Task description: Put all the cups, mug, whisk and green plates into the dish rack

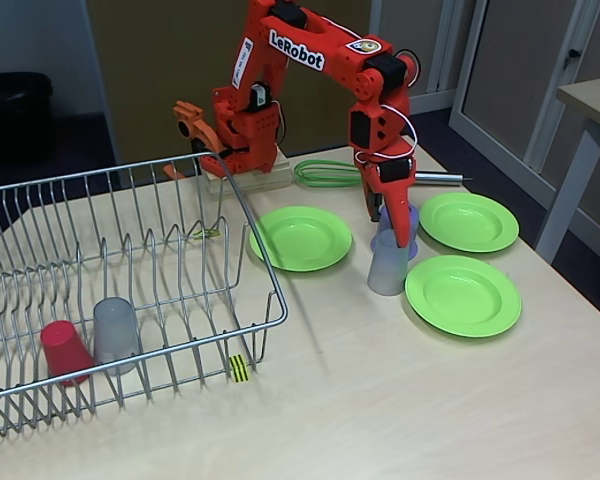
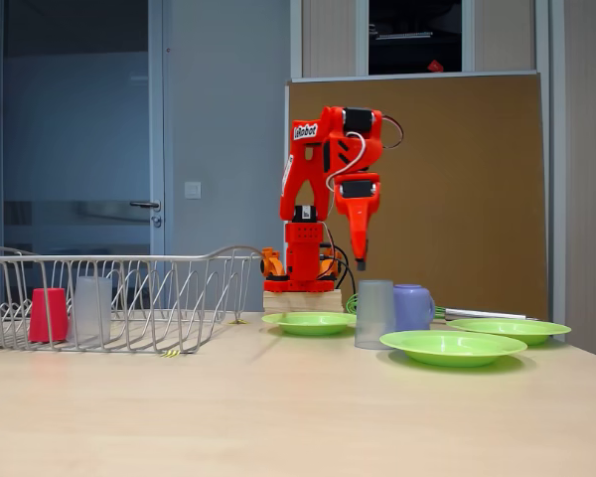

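Note:
The wire dish rack (image 1: 242, 205) (image 2: 194, 298) stands at the left and holds a red cup (image 1: 65, 350) (image 2: 48, 315) and a grey cup (image 1: 115, 335) (image 2: 91, 310). Another grey cup (image 1: 387, 264) (image 2: 374, 313) stands on the table between the green plates (image 1: 300, 238) (image 1: 468, 221) (image 1: 462, 295). Just behind that cup is the purple mug (image 1: 411, 216) (image 2: 414, 307). The green whisk (image 1: 328, 173) lies at the back, next to the arm's base. My gripper (image 1: 398, 240) (image 2: 360, 260) points down above the grey cup and mug, clear of both, open and empty.
The arm's base (image 1: 245, 175) sits behind the rack's far right corner. A yellow-black tag (image 1: 239, 368) marks the rack's front edge. Bare tabletop lies in front of the plates. Another table's corner (image 1: 590, 100) stands at the far right.

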Controlling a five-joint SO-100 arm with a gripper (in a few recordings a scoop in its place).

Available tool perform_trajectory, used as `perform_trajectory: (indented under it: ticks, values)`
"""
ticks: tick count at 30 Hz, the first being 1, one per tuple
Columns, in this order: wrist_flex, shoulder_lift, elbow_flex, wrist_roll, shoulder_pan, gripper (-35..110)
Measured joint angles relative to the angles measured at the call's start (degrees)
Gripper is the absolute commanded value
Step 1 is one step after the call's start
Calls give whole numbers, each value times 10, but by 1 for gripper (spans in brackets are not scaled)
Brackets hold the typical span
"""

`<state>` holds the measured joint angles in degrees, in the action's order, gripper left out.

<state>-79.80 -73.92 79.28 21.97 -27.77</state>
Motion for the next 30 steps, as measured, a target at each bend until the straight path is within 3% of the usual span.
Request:
perform_trajectory:
  ticks: [20, 30]
  values:
    - [70, 65, 25, 35, -26, 35]
    - [97, 71, 25, 35, -22, 14]
